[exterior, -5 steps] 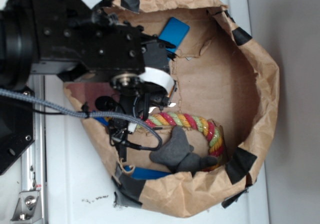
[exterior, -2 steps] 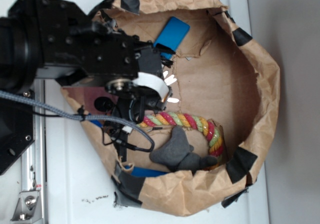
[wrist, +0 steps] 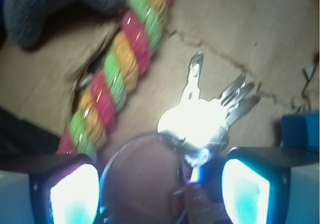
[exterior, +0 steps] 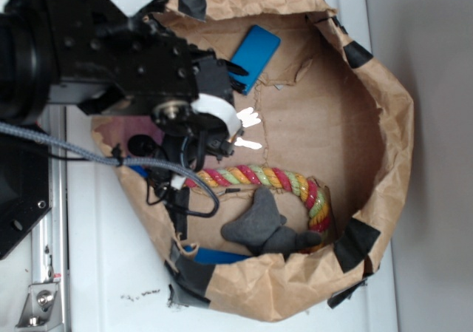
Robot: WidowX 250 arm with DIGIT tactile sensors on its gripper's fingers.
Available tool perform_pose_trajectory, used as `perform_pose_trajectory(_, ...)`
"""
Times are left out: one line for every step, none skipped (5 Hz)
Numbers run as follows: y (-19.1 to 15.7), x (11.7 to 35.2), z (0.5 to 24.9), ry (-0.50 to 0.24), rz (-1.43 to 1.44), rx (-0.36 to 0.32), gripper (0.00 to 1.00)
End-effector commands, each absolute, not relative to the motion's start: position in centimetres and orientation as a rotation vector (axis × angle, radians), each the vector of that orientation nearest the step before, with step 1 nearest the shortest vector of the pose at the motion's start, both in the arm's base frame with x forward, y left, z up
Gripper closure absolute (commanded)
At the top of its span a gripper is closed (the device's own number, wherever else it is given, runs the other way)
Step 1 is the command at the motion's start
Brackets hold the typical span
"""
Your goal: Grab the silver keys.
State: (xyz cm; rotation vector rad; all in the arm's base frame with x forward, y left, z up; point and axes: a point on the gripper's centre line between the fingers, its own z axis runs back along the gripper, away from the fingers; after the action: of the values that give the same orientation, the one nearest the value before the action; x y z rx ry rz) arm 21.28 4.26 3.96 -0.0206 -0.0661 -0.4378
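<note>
Gripper fingers spread wide with the keys sitting between them, rope just left of the keys.

A white tabletop under bright light, a metal rail along 1 edge.

The keys are lying on the cardboard floor inside the paper wall, right of the rope and between the gripper fingers.
</note>
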Motion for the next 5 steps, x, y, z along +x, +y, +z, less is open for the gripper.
perform_pose_trajectory(3.9,22.7,5.6,-0.094,-0.407,-0.043,0.00)
perform_pose_trajectory(3.4,22.9,4.2,-0.112,-0.394,-0.016,0.00)
perform_pose_trajectory(3.4,23.2,2.9,-0.123,-0.378,-0.004,0.00)
perform_pose_trajectory(3.7,23.1,2.3,-0.124,-0.388,0.004,0.00)
perform_pose_trajectory(3.9,23.3,2.7,-0.132,-0.385,-0.010,0.00)
